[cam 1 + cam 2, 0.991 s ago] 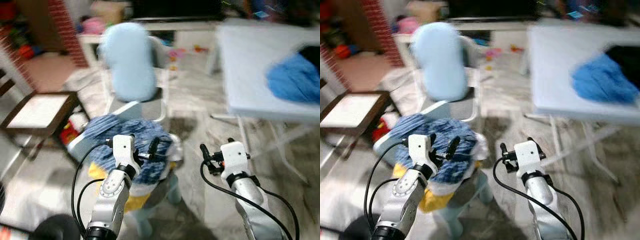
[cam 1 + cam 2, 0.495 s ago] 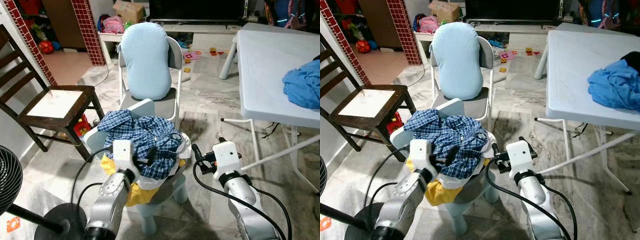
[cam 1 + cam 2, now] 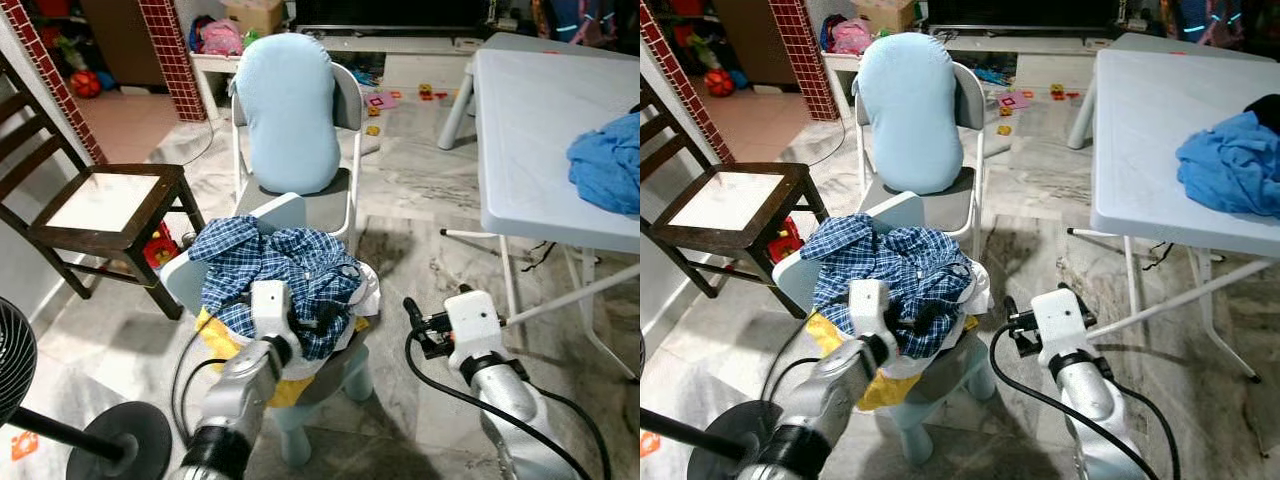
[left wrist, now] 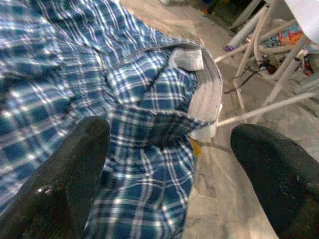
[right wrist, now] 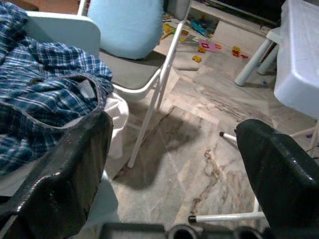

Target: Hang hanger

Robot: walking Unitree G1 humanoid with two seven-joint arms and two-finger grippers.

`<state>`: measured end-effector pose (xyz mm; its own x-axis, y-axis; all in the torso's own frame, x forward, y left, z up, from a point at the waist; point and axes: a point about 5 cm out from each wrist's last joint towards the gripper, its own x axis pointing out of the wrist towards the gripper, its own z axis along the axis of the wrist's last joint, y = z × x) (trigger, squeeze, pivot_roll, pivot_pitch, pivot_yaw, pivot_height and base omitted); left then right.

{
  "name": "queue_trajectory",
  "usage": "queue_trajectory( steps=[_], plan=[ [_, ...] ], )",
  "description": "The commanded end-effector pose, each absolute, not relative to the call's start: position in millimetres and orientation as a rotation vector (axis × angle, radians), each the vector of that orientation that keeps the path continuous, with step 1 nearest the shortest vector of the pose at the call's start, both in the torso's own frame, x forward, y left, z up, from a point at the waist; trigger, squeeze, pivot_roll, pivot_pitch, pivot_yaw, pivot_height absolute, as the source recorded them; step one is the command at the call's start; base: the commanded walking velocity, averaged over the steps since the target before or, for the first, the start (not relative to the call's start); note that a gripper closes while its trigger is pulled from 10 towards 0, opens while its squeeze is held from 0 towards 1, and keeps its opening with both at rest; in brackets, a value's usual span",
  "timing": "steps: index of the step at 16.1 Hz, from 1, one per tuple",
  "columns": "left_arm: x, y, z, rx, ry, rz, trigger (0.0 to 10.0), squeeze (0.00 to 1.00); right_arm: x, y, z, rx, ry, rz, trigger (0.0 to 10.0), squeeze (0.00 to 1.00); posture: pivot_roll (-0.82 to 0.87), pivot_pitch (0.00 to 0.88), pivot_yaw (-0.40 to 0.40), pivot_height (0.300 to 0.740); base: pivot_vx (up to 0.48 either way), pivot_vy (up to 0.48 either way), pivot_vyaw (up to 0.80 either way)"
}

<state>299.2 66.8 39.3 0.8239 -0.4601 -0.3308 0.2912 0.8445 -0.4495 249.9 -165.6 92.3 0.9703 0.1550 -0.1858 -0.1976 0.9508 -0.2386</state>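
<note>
A blue plaid shirt (image 3: 283, 275) is seen heaped on a small pale-blue chair (image 3: 262, 225) in front of the robot, w/ a yellow cloth (image 3: 228, 337) and a white cloth (image 3: 366, 297) showing under it at the seat edge. The hanger itself can't be made out; if it's under the shirt, it is hidden.

The left gripper (image 3: 313, 318) is held right at the near edge of the shirt heap, fingers spread apart w/ nothing between them. In the left wrist view its fingers (image 4: 65, 179) are seen wide apart just over the plaid fabric, the shirt's grey collar band (image 4: 209, 94) lying between them. Contact w/ the cloth can't be told.

The right gripper (image 3: 418, 325) is held just right of the small chair, above the marble floor (image 3: 420, 200), apart from the shirt. Its fingers (image 5: 60, 169) are seen wide apart in the right wrist view, empty.

Behind the small chair a grey folding chair (image 3: 345, 150) is seen, w/ a light-blue cushion (image 3: 290, 110) propped upright on its seat. A dark wooden chair (image 3: 95, 205) stands to the left, a black fan (image 3: 20, 370) at the near left. To the right a white folding table (image 3: 540, 130) is seen, w/ a blue garment (image 3: 608, 170) bunched on it. Toys are scattered far back.
</note>
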Motion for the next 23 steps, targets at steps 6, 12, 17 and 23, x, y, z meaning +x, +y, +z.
queue_trajectory(
  steps=[6, 12, 17, 23],
  plan=[
    [308.0, 57.3, 39.1, -0.415, 0.466, -0.381, 10.0, 0.0, 198.9, -166.7, 73.6, -0.246, 0.385, 0.401, 10.0, 0.0, -0.27, 0.142, 0.005, 0.74, 0.0, 0.0, 0.0],
    [315.9, 62.1, 38.8, -0.338, 0.479, -0.27, 10.0, 0.0, 182.4, -160.1, 71.3, -0.191, 0.489, 0.494, 10.0, 0.0, -0.27, 0.164, 0.001, 0.74, 0.0, 0.0, 0.0],
    [320.4, 73.7, 57.7, -0.262, 0.39, -0.174, 10.0, 0.0, 188.5, -156.2, 66.2, -0.195, 0.5, 0.488, 10.0, 0.0, -0.22, 0.165, 0.006, 0.74, 0.0, 0.0, 0.0],
    [309.7, 65.4, 44.3, -0.339, 0.511, -0.182, 10.0, 0.0, 196.9, -148.9, 71.8, -0.226, 0.474, 0.531, 10.0, 0.0, -0.21, 0.163, 0.007, 0.74, 0.0, 0.0, 0.0]
  ],
)
